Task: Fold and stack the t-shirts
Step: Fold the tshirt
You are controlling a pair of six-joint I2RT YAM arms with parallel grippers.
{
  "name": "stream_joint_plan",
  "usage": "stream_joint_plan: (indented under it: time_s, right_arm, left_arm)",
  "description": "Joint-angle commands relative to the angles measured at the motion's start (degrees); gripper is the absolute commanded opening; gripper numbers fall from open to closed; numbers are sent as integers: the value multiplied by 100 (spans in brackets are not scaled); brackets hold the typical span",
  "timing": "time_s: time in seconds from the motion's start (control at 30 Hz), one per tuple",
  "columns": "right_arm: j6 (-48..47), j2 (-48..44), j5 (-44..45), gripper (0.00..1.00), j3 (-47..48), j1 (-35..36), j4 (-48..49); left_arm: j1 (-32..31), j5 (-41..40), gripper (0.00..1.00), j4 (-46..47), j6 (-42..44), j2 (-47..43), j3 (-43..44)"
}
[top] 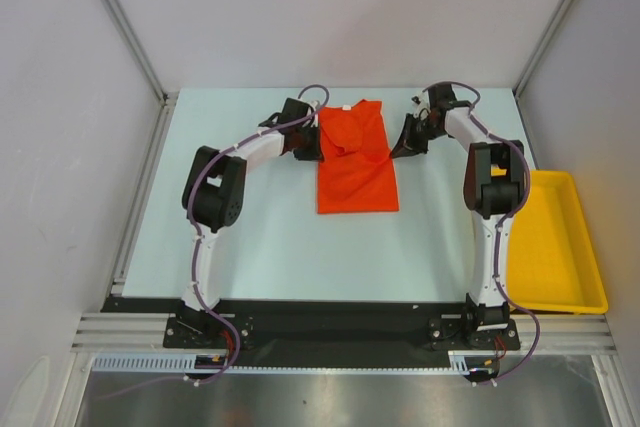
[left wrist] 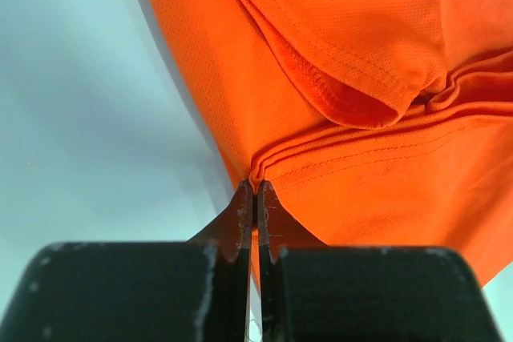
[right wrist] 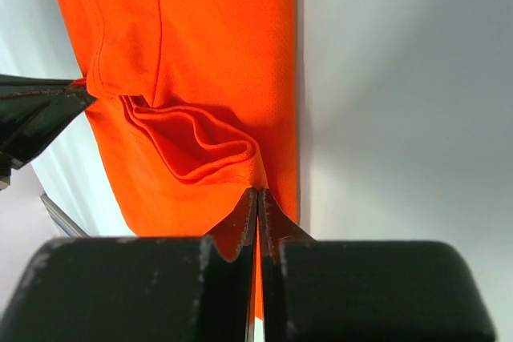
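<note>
Orange-red t-shirt cloth is pinched by both end effectors. In the left wrist view the left end effector has its two fingers pressed together on a small bunch of fabric layers at the side edge of the garment. A stitched hem curls in a loop just beyond this pinch. In the right wrist view the right end effector is also pressed together, and it pinches the opposite side edge. Soft raised folds lie just past its tips. The dark tip of the left end effector shows at the far left of that same view and touches the cloth there.

From the top camera, the left end effector and the right end effector face each other across the garment. Each one is at a side edge, in the far half of the cloth. Between them the fabric is bunched and looks darker, while the near half lies flat.

The t-shirt is folded into a narrow strip on the pale worktop, about in the middle between the two arms. Its long axis runs from the near side to the far side. One short straight edge points toward the arm bases. The far end holds the neck.

A yellow tray sits at the right edge of the worktop, well apart from the garment.
</note>
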Motion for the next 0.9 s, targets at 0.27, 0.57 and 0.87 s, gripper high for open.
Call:
stream_joint_plan:
  time_s: [0.27,0.57,0.87]
  right_arm:
    - [-3,591,-116,2,784,-89,-319]
    - [-151,1101,-160,17,1522,-159,-870]
    - [41,-136,667,51,1315,-282,-1357]
  left_arm:
    - [39,-466,0,-157,70,-225,129]
    - [48,-791,14,-385,131,-216,191]
    - [-83,-1066,56,-834,97,-1323,95]
